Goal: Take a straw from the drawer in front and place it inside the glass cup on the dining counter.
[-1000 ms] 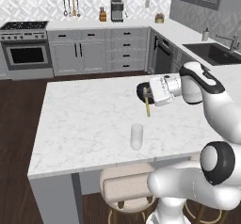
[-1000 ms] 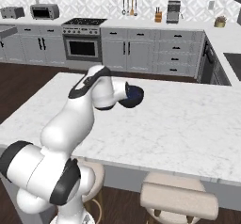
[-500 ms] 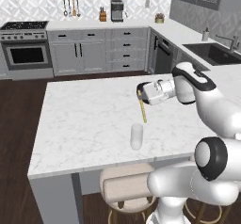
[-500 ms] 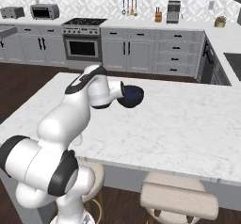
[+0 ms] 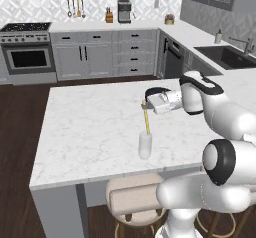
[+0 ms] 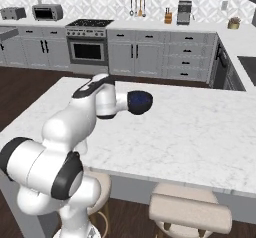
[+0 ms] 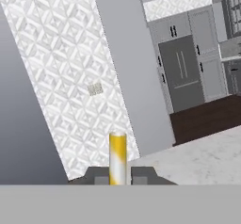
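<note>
At frame centre, the thin pale yellow straw [image 5: 146,122] is pinched upright by the two-finger gripper [image 5: 145,105] above the clear glass cup [image 5: 145,145]; insertion is judged outstanding.

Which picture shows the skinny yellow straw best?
The left base view: the thin pale yellow straw hangs full length from the hand, just above the small clear glass cup. The hand view shows a short close-up piece between the fingertips. In the right base view I cannot make it out.
</note>
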